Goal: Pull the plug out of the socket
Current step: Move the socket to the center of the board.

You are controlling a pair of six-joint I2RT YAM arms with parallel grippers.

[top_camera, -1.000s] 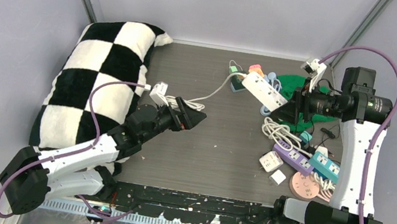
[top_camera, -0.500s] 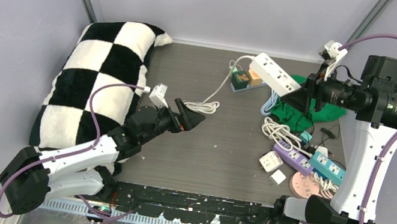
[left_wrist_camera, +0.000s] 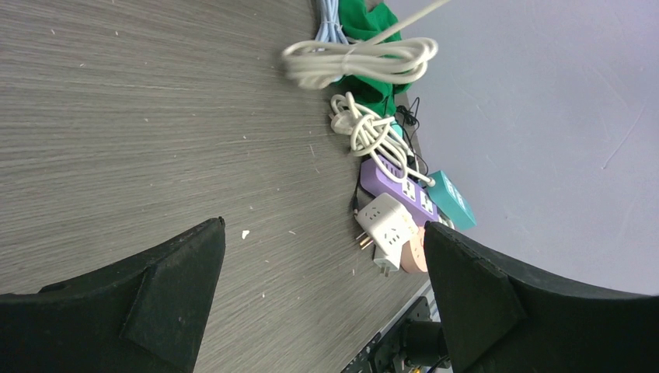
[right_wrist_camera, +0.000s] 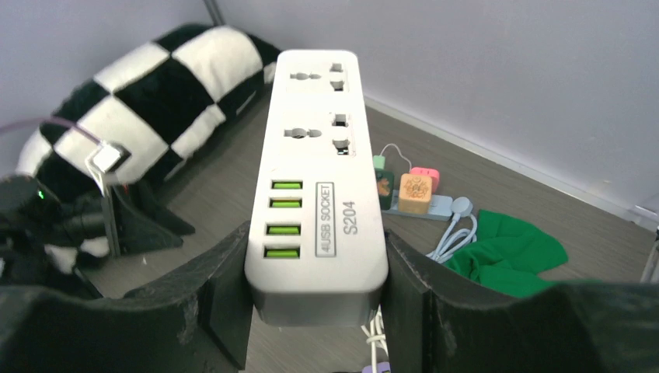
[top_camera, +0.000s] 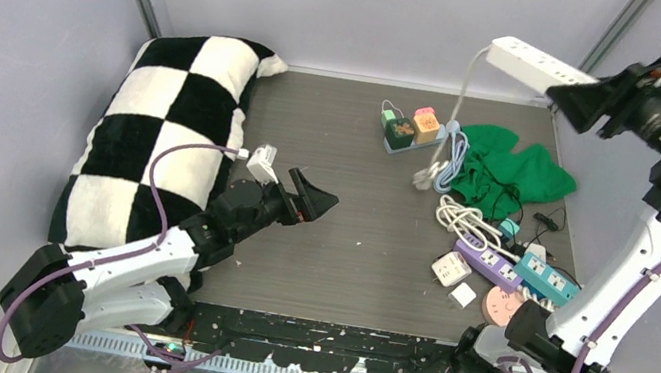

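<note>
Right gripper (top_camera: 574,88) clamps one end of the white strip (top_camera: 530,60), high above the table's (top_camera: 343,270) far right edge. Its cord (top_camera: 457,106) hangs to a coil (top_camera: 430,176). Left gripper (left_wrist_camera: 323,227), jaws wide, sits low beside the pillow (top_camera: 162,138); open table lies between it and the coil.

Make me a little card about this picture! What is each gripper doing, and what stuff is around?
Right gripper: shut on the white power strip, high above the table
Left gripper: open, empty, low over the table
Strip's sockets: no plug seen
Cord: hangs down to a white coil
Also there: checkered pillow, green cloth, coloured power strips
</note>
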